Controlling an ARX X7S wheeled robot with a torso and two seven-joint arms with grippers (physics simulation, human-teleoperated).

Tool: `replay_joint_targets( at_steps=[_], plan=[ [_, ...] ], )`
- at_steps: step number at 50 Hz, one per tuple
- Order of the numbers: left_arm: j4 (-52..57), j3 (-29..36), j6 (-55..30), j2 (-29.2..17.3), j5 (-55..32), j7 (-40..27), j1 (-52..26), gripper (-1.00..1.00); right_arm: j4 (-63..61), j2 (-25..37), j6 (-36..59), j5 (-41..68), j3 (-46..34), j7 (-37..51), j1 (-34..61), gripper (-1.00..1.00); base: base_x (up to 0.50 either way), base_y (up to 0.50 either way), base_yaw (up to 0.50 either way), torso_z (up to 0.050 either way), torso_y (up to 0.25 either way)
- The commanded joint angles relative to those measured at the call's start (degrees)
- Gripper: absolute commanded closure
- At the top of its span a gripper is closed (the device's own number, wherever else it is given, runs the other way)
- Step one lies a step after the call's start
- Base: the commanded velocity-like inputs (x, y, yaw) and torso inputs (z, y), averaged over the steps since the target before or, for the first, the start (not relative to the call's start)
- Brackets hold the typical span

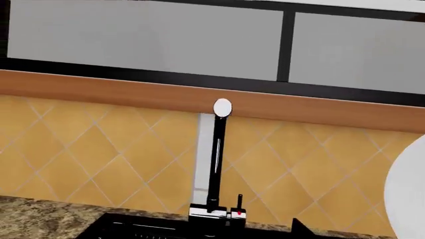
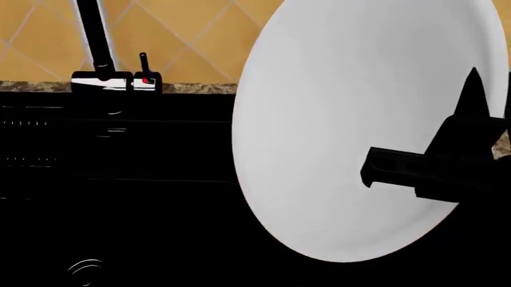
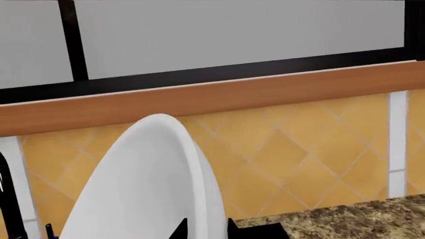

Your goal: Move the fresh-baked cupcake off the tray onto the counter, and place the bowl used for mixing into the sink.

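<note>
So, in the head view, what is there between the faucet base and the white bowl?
In the head view, the sink's black back rim and a strip of granite counter lie between the faucet base and the tilted bowl; nothing else stands there but the little lever.

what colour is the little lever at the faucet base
Dark stem with a red mark at its foot, clearest in the head view.

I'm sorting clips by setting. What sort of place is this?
Most likely a simulated kitchen: a black sink with a chrome faucet, a tiled backsplash above a granite counter.
</note>
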Motion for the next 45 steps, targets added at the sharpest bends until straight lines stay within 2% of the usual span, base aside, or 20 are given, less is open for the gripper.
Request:
replay_joint_targets(
  at_steps=[1,18,27,37,45],
  plan=[
    [0.1,-0.2,0.0,0.0,0.3,-0.4,0.5,-1.0,0.3,-0.6,-0.1,-2.3,1.0,-2.2,-1.1,1.0,0.35,0.5,0.0,0.0,0.0],
    [-0.2,-0.5,0.3,0.0,1.0,-0.8,1.3,-1.0,0.4,-1.6,-0.9,-6.3,2.8,-6.4,-4.9,1.0,0.37,0.43,0.0,0.0,0.002],
    [0.0,-0.8,0.2,0.0,0.7,-0.7,1.5,-1.0,1.3,-4.3,-2.8,-8.9,5.0,-10.7,-9.8,1.0,0.0,0.0,0.0,0.0,0.0],
    [0.4,-1.6,-0.4,0.0,-0.4,-0.2,1.3,-1.0,4.8,-10.9,-6.4,-12.1,6.6,-18.4,-17.5,1.0,0.0,0.0,0.0,0.0,0.001],
    [0.0,-1.6,-0.2,0.0,0.1,-0.3,1.8,-1.0,8.8,-15.0,-7.3,-16.9,3.3,-24.0,-19.5,1.0,0.0,0.0,0.0,0.0,0.0]
  ],
)
